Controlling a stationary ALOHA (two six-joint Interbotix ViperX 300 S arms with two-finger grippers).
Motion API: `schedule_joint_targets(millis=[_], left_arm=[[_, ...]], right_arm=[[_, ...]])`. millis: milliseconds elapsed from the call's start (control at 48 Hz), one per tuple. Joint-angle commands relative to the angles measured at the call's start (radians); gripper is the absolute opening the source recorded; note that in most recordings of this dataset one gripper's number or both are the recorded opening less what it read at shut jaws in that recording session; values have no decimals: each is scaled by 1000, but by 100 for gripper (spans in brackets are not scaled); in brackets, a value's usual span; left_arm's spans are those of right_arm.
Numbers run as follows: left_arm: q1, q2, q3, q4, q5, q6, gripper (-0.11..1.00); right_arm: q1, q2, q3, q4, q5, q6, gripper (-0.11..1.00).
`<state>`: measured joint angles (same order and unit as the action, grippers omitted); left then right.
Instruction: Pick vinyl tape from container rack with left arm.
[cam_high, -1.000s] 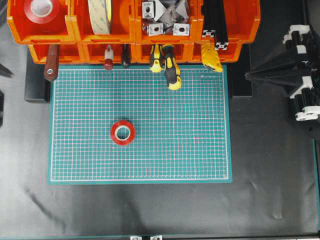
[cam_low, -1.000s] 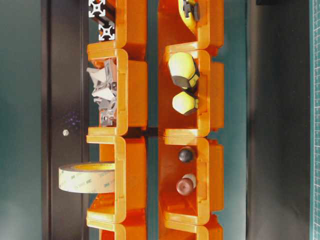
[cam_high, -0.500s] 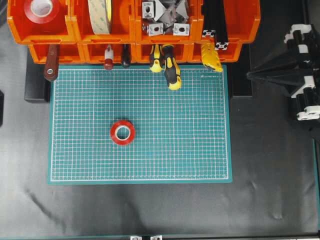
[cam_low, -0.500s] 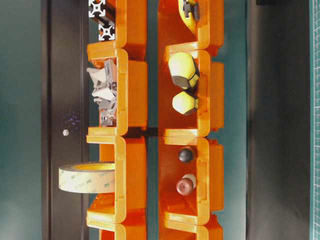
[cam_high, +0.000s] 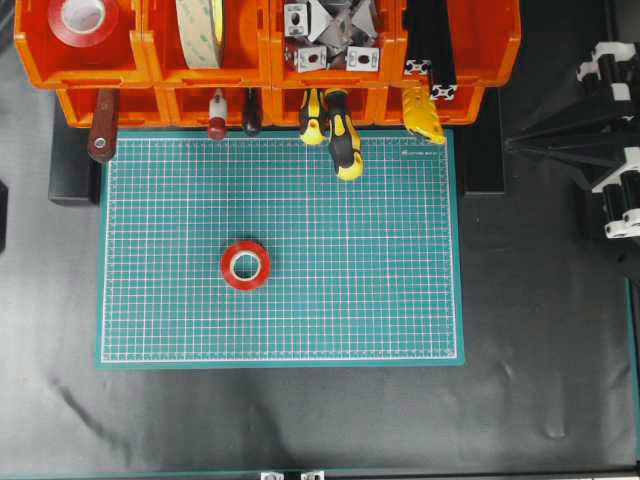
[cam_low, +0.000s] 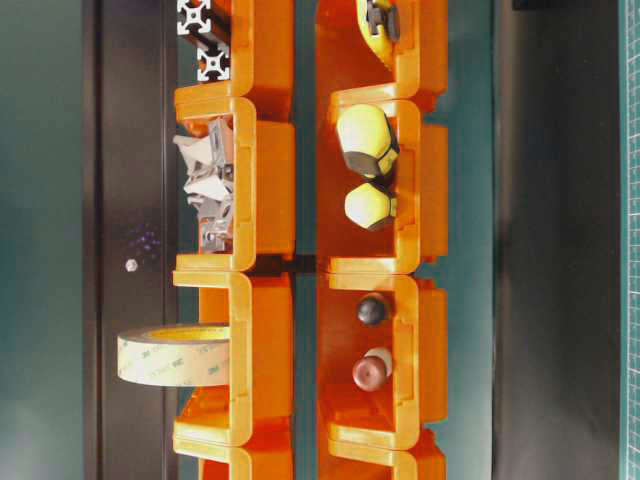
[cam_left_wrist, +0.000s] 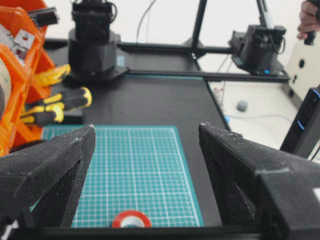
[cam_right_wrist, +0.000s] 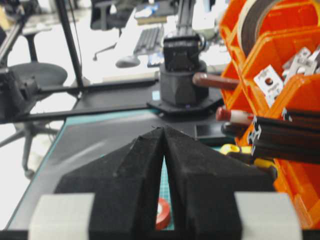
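My left fingers (cam_left_wrist: 145, 150) are spread wide with nothing between them, just the green cutting mat (cam_left_wrist: 130, 165) showing through the gap. A red vinyl tape (cam_high: 246, 265) roll lies flat on that mat, left of its middle and well apart from everything else; from my left wrist view it peeks in at the bottom edge, roughly centred between the two fingers. A second red roll (cam_high: 82, 20) sits in the top-left bin of the orange container rack (cam_high: 265, 65), next to the bin with the big cream tape roll (cam_high: 200, 30) standing on edge. Metal brackets (cam_high: 330, 35) and black extrusion bars (cam_high: 430, 40) fill the other upper bins, and yellow-and-black screwdrivers (cam_high: 335, 130) poke out of the lower tier onto the mat's top edge. My right fingers (cam_right_wrist: 165, 165) are pressed together, empty, off at the right side of the bench (cam_high: 540, 330).
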<state>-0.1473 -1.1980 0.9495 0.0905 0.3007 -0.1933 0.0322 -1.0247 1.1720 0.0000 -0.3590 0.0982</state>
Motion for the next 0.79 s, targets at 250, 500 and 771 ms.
schedule_joint_targets(millis=[250, 500, 771], left_arm=[[3, 11, -6, 2, -11, -14, 80], [3, 15, -2, 2, -14, -17, 80], [3, 23, 11, 2, -60, -18, 80]], right_arm=[[12, 5, -12, -3, -20, 3, 0], [38, 5, -11, -3, -44, 3, 0], [48, 2, 0, -3, -74, 6, 0]])
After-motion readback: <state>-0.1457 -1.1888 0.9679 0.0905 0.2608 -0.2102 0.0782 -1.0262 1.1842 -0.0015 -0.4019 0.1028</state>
